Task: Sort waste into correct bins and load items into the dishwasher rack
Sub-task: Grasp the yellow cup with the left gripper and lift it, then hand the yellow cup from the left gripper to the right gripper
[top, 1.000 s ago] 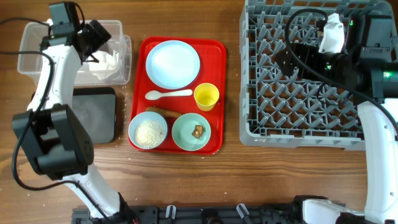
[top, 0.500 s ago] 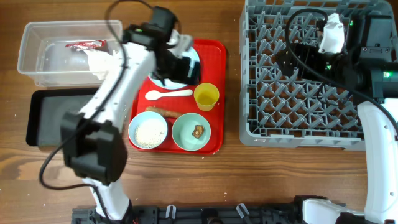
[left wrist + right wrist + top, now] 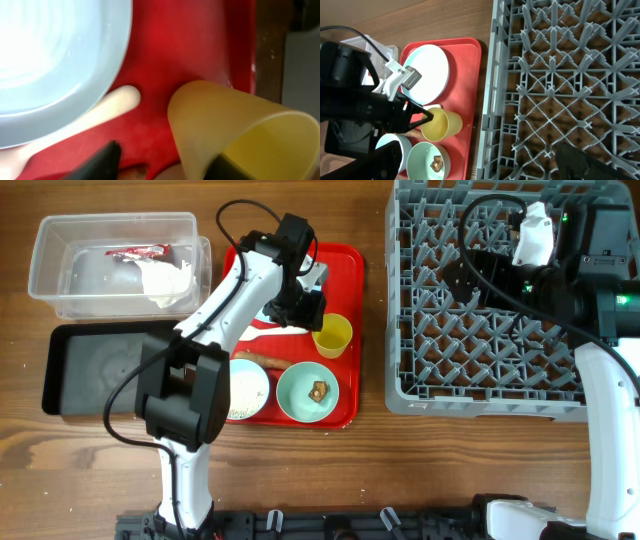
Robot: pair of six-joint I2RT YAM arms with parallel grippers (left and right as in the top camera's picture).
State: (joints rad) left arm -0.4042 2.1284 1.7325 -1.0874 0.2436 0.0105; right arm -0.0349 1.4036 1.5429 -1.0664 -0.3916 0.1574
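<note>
My left gripper (image 3: 312, 313) reaches over the red serving tray (image 3: 345, 265) to the small yellow cup (image 3: 331, 335). In the left wrist view one finger is inside the cup (image 3: 240, 132) and the other finger (image 3: 102, 160) is above the tray, apart from the cup's wall. Beside it lie the pale blue plate (image 3: 50, 60) and the white spoon (image 3: 102, 111). A brown stick (image 3: 265, 358), a bowl of white crumbs (image 3: 250, 392) and a bowl with a brown lump (image 3: 308, 392) share the tray. My right gripper (image 3: 485, 162) hangs open over the grey dishwasher rack (image 3: 490, 380).
The clear tub (image 3: 60, 240) at the back left holds a red-and-white wrapper (image 3: 140, 252) and a crumpled napkin (image 3: 165, 280). The black tray (image 3: 100, 370) lies in front of it. My left arm crosses over the plate and the crumb bowl.
My left arm has swung from the clear tub across to the red tray and down to the yellow cup, and its jaws have narrowed. The right arm has not moved.
</note>
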